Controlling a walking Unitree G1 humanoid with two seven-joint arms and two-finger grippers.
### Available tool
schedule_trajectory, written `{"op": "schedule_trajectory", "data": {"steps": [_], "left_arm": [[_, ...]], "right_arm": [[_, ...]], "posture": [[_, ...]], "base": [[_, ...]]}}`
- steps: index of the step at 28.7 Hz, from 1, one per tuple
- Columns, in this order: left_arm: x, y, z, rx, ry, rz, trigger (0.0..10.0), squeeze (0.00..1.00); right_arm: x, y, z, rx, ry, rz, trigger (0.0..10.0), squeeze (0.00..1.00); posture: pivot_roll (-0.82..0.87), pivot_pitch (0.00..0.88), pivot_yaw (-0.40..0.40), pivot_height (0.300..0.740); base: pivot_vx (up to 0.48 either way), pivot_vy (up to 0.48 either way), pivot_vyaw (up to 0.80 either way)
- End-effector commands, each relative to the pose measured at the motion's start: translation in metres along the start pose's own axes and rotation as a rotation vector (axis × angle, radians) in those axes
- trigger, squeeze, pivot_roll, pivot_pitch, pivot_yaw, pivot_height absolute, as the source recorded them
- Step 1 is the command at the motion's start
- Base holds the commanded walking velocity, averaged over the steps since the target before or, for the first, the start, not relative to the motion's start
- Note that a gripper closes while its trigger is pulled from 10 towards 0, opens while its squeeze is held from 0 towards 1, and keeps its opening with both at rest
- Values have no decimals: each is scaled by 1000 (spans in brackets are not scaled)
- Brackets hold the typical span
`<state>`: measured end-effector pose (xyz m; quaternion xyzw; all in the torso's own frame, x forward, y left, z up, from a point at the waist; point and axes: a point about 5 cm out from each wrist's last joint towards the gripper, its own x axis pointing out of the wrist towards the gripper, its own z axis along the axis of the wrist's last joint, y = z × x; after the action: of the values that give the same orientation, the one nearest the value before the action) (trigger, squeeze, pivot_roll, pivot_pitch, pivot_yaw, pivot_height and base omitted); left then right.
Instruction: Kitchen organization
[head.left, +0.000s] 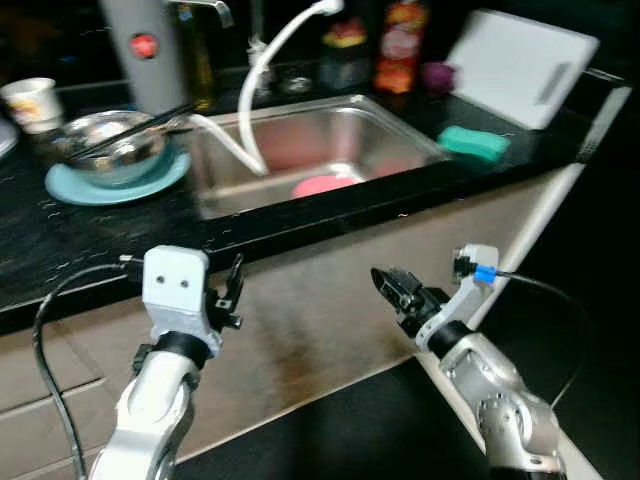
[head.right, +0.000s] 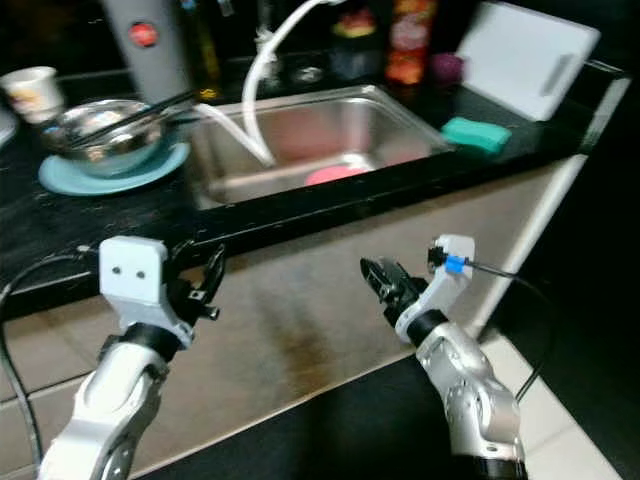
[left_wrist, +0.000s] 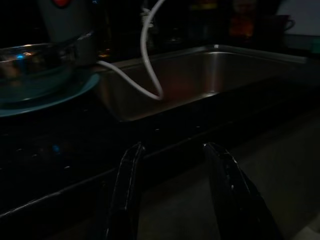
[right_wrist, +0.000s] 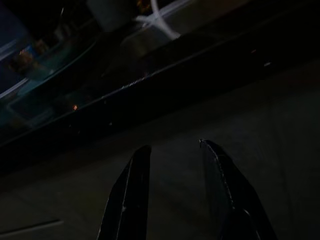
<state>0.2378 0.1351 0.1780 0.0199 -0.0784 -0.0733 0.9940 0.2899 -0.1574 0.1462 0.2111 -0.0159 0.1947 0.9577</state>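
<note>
we judge nothing is tidied yet: our left gripper (head.left: 232, 292) and right gripper (head.left: 392, 288) hang low in the frame below the counter (head.left: 60, 240), jaws apart and empty. bowl (head.left: 110, 147) upper left, sponge (head.left: 472, 143) upper right, pink item (head.left: 325, 185) in the sink (head.left: 400, 140) all wait.

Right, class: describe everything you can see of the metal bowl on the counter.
The bowl is shiny, silvery metal, round and shallow, standing upright on a light blue plate on the black counter, left of the sink. Dark chopsticks lie slanted across its rim. Its contents cannot be made out. A grey container stands just behind it. Neither gripper touches it.
</note>
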Motion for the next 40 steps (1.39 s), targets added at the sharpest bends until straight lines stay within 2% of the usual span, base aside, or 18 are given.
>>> {"op": "schedule_trajectory", "data": {"steps": [1,9,15,20,27,32,34,37,40], "left_arm": [[2,-1,-2,18,3,-3,10000,0],[1,-1,-3,18,8,5,10000,0],[0,0,-6,27,21,2,10000,0],[0,-3,-5,-9,19,-25,10000,0],[0,-7,-5,-18,21,-47,10000,0],[0,-7,-4,-23,18,-48,10000,0],[0,-7,-4,-25,16,-48,10000,0],[0,-7,-4,-26,16,-48,10000,0],[0,-7,-3,-29,14,-47,10000,0]], "right_arm": [[0,-2,-1,15,-12,-6,10000,0],[9,4,8,24,-42,46,10000,0],[12,3,7,19,-33,63,10000,0],[14,4,9,24,-45,74,10000,0],[17,8,12,42,-63,94,10000,0],[19,17,23,107,-111,165,10000,0],[21,28,36,172,-161,258,10000,0],[21,34,43,205,-186,306,10000,0],[21,47,60,274,-245,420,10000,0]], "posture": [[136,0,-23,740],[139,0,-30,740],[145,0,-35,740],[146,0,-29,740],[146,0,-29,740],[149,0,-32,740],[154,0,-32,740],[154,0,-32,740],[154,0,-31,740]], "base": [[0,0,775],[0,0,776],[0,0,775],[0,0,775],[0,0,775],[0,0,775],[0,0,775],[0,0,775],[0,0,775]]}}
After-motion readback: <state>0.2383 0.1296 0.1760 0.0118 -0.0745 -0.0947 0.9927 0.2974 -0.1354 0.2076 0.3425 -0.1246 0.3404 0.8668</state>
